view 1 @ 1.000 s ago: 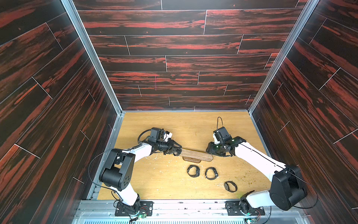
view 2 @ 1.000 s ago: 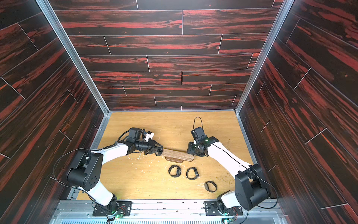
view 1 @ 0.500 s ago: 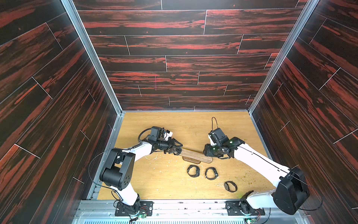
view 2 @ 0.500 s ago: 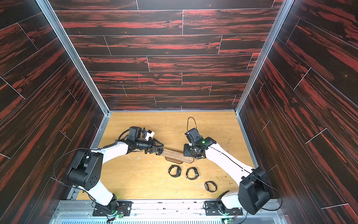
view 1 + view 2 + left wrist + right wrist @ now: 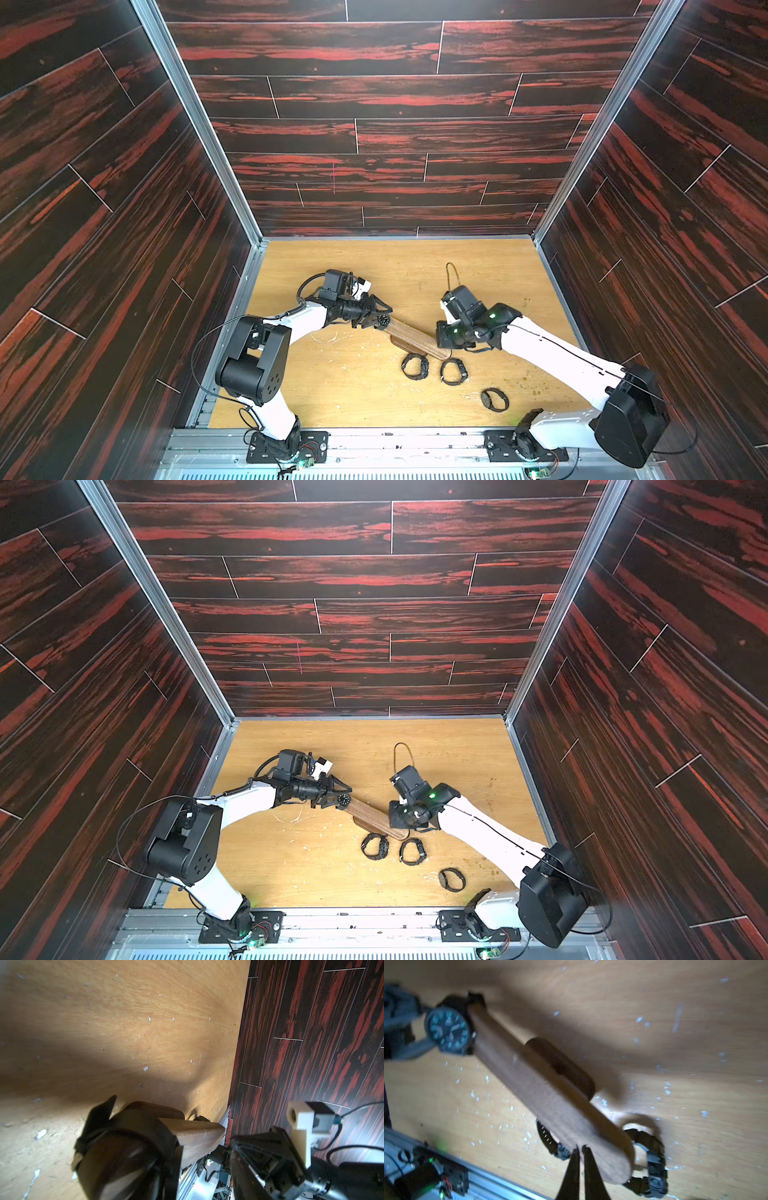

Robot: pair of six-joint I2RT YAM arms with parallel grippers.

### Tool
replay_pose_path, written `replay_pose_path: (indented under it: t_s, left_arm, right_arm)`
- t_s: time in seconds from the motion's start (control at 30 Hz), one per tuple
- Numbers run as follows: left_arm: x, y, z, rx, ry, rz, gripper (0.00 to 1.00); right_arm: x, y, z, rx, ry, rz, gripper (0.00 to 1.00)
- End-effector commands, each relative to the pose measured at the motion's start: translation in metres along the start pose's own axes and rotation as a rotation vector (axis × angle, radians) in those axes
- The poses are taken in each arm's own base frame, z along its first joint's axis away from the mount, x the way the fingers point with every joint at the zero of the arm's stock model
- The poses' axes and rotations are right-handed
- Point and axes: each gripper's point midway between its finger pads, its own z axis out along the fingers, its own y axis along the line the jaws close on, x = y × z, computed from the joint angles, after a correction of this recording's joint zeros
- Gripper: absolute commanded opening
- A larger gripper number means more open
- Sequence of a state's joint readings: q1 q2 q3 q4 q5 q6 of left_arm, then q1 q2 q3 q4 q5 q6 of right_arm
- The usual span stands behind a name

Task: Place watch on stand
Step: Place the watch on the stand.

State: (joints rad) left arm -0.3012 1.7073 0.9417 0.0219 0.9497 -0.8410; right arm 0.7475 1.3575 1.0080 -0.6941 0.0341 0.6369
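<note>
The stand [image 5: 417, 338] is a dark wooden bar lying slantwise on the table in both top views, also the stand [image 5: 374, 817]. A black watch [image 5: 383, 320] with a round dial [image 5: 448, 1030] is looped round the bar's left end. My left gripper [image 5: 375, 312] straddles that end, jaws open; a gap shows between the watch [image 5: 124, 1155] and one finger [image 5: 259, 1159]. My right gripper [image 5: 580, 1149] is shut with nothing in it, its tips over the bar's other end [image 5: 608, 1159]; it appears as the right gripper [image 5: 444, 343] in a top view.
Three more black watches lie on the wooden table in front of the stand: one watch [image 5: 414, 366], a second watch [image 5: 454, 371], and a third watch [image 5: 494, 400] nearer the front rail [image 5: 395, 440]. Dark panelled walls close in both sides and the back.
The right gripper has closed and moved left to the stand's right end. The left gripper's jaws have spread wider round the watch at the left end.
</note>
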Motion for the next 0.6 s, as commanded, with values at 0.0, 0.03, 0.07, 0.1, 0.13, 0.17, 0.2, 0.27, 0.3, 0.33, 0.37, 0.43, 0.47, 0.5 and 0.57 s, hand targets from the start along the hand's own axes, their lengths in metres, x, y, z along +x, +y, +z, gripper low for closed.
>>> replay_pose_path:
  t_s: [0.0, 0.03, 0.07, 0.1, 0.13, 0.17, 0.2, 0.27, 0.3, 0.33, 0.37, 0.43, 0.47, 0.5, 0.57]
  left_arm:
    - [-0.001, 0.013, 0.0, -0.051, -0.008, -0.035, 0.51]
    - [-0.001, 0.013, 0.0, -0.051, -0.008, -0.035, 0.51]
    - [-0.001, 0.013, -0.001, -0.05, -0.009, -0.035, 0.51]
    - [-0.001, 0.013, -0.001, -0.051, -0.009, -0.035, 0.51]
    - [-0.001, 0.012, -0.001, -0.05, -0.009, -0.034, 0.51]
    - [0.0, 0.012, -0.001, -0.051, -0.01, -0.035, 0.51]
    - [0.0, 0.012, -0.002, -0.05, -0.011, -0.034, 0.5]
    - [0.0, 0.011, -0.002, -0.049, -0.012, -0.032, 0.49]
    - [0.0, 0.011, -0.002, -0.048, -0.012, -0.031, 0.47]
    - [0.0, 0.01, -0.003, -0.049, -0.013, -0.03, 0.46]
    - [0.001, 0.011, -0.003, -0.05, -0.013, -0.031, 0.45]
    - [0.0, 0.01, -0.003, -0.049, -0.013, -0.03, 0.41]
    - [0.001, 0.01, -0.003, -0.048, -0.013, -0.031, 0.39]
    - [0.001, 0.011, -0.003, -0.049, -0.012, -0.032, 0.37]
    - [0.001, 0.011, -0.003, -0.047, -0.012, -0.032, 0.32]
  right_arm:
    - [0.013, 0.013, 0.008, -0.031, 0.039, -0.019, 0.07]
    - [0.016, 0.016, 0.012, -0.034, 0.048, -0.023, 0.06]
    - [0.019, 0.019, 0.014, -0.043, 0.055, -0.027, 0.06]
    - [0.022, 0.022, 0.017, -0.054, 0.067, -0.031, 0.05]
    - [0.026, 0.024, 0.02, -0.059, 0.078, -0.031, 0.05]
    - [0.03, 0.025, 0.023, -0.063, 0.091, -0.032, 0.04]
    - [0.035, 0.025, 0.025, -0.065, 0.104, -0.033, 0.04]
    - [0.042, 0.021, 0.029, -0.064, 0.122, -0.028, 0.03]
    - [0.045, 0.019, 0.03, -0.059, 0.13, -0.024, 0.03]
    - [0.048, 0.015, 0.031, -0.045, 0.135, -0.021, 0.03]
    - [0.049, 0.011, 0.031, -0.028, 0.136, -0.021, 0.02]
    - [0.052, 0.002, 0.031, 0.012, 0.138, -0.022, 0.02]
    - [0.052, -0.001, 0.032, 0.024, 0.139, -0.021, 0.02]
    - [0.052, -0.005, 0.032, 0.038, 0.138, -0.018, 0.02]
    - [0.05, -0.009, 0.032, 0.053, 0.134, -0.012, 0.02]
